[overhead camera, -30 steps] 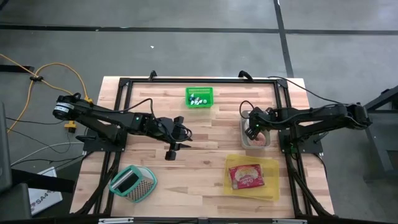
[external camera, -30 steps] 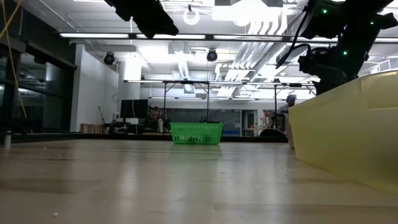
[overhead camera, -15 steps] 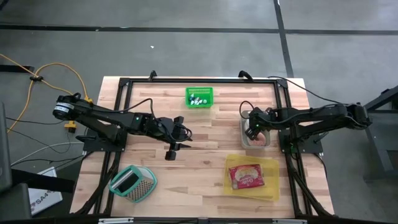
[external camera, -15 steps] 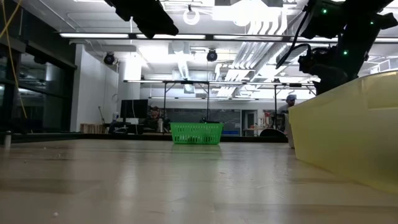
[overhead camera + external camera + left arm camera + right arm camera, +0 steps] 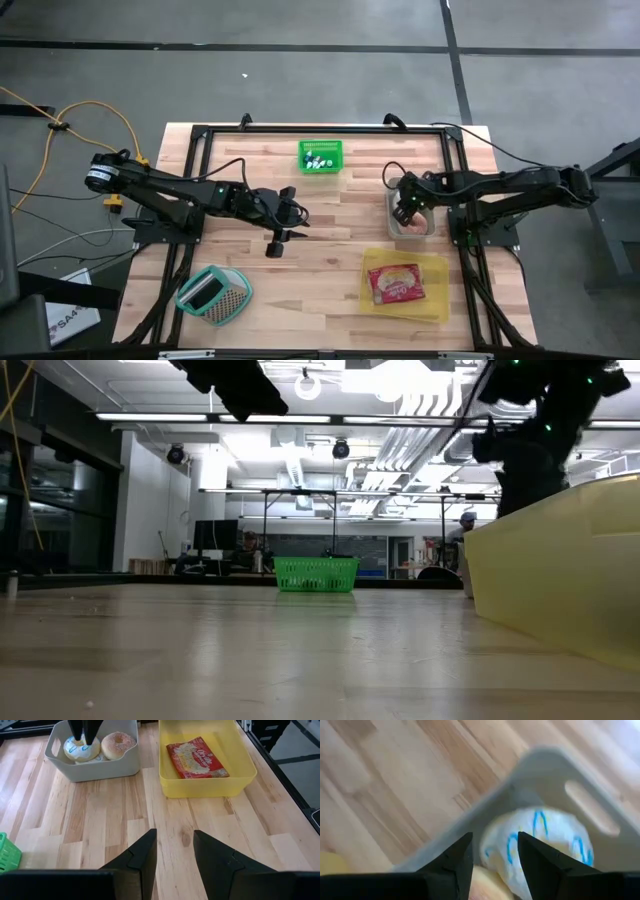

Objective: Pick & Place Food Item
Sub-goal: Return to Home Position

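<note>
The donuts (image 5: 118,744) lie in the bin (image 5: 95,770); the right gripper (image 5: 404,209), released and empty, hovers just above them; returning home, I judge, calls for lifting clear and retracting; the left gripper (image 5: 288,212) waits released over the surface (image 5: 330,262).

Right pincer (image 5: 404,210) hides part of gray bin (image 5: 415,235); green basket (image 5: 337,158) contents unclear

Ceiling lights (image 5: 300,417) glare hard in my low view; overhead the table (image 5: 340,215) is evenly lit; gray bin (image 5: 540,770) blurs at my right wrist.
</note>
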Motion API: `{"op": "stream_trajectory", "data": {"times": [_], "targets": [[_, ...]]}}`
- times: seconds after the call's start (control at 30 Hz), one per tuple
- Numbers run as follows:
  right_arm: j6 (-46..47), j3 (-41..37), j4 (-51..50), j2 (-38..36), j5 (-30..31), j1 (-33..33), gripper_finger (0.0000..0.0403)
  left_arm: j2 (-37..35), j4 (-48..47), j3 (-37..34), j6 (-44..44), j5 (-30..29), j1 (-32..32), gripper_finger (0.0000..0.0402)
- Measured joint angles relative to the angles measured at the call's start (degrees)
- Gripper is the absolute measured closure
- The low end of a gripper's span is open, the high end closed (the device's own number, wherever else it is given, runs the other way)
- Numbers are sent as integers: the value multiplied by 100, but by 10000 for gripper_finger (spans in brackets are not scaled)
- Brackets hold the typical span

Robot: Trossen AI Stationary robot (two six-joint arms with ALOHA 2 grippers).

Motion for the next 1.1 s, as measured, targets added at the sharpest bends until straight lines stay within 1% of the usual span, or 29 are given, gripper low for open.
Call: {"op": "stream_trajectory", "data": {"times": [0.17, 0.27, 0.43, 0.67, 0.9, 1.0, 1.1], "targets": [[-270, 482, 41, 0, -9, 0, 263, 0, 11, 0, -4, 0, 63, 279], [-389, 590, 231, 0, -52, 2, 263, 0, 9, 0, -6, -2, 75, 279], [-578, 596, 680, 0, -484, 4, 263, 0, 9, 0, -9, 0, 73, 279], [-582, 596, 1140, 0, -946, 4, 263, 0, 9, 0, -26, -1, 73, 279], [-857, 593, 1260, -71, -837, 2, 263, 0, 9, 0, -52, 0, 73, 279], [-955, 593, 1243, -319, -582, 2, 263, 0, 9, 0, -55, 0, 73, 279], [-1013, 589, 1141, -727, -384, 0, 263, 0, 28, 0, -68, 0, 73, 279]]}}
